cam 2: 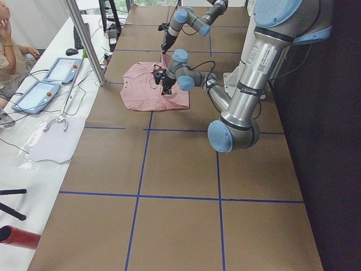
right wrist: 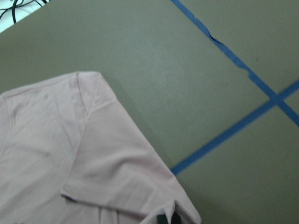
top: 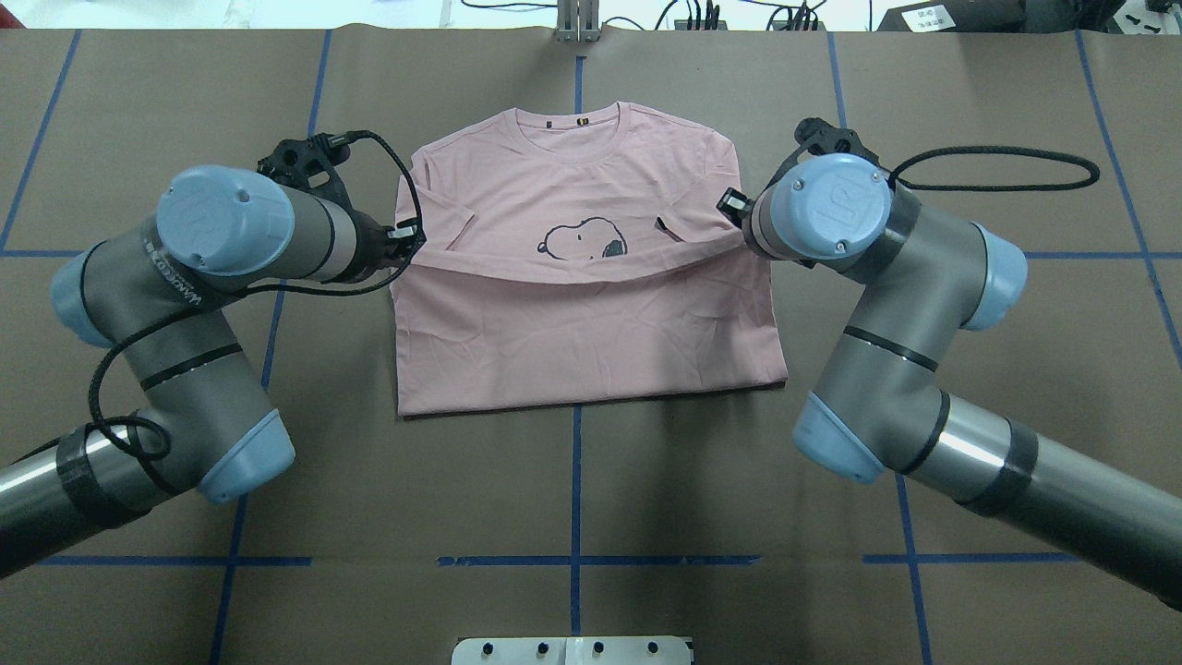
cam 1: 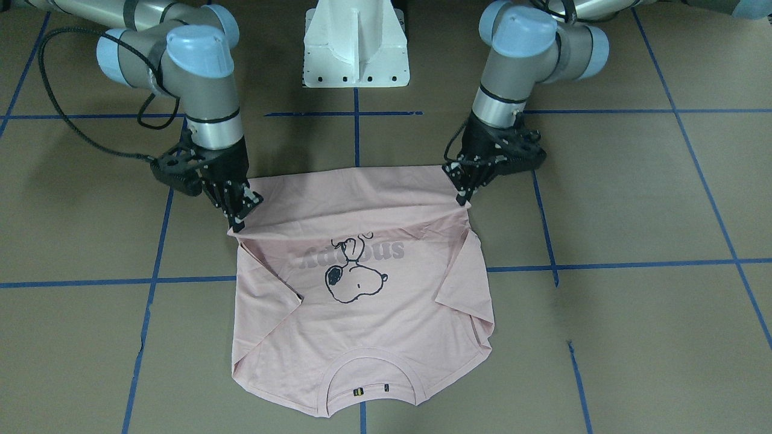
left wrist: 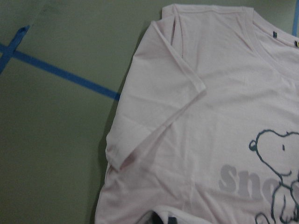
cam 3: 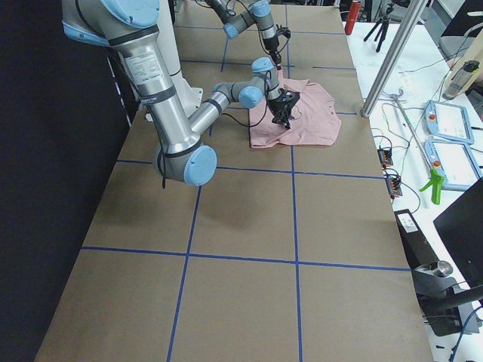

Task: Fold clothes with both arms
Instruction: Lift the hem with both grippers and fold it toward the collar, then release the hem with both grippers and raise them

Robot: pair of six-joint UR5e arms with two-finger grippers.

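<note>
The pale pink T-shirt [cam 1: 362,313] lies face up on the brown table, collar [cam 1: 369,386] away from the robot. Its hem half is raised and drawn over the Snoopy print [cam 1: 353,280], forming a taut fold line across the chest. My left gripper [cam 1: 464,198] is shut on one end of that raised edge, and my right gripper [cam 1: 240,218] is shut on the other end. Both sleeves are folded inward. The left wrist view shows a sleeve [left wrist: 159,102] and part of the print below it. In the right wrist view the other sleeve [right wrist: 117,158] appears.
The white pedestal base [cam 1: 356,48] stands behind the shirt between the arms. Blue tape lines [cam 1: 356,126] grid the table. In the exterior left view, control tablets [cam 2: 62,70] lie on a side bench where a person [cam 2: 8,51] sits.
</note>
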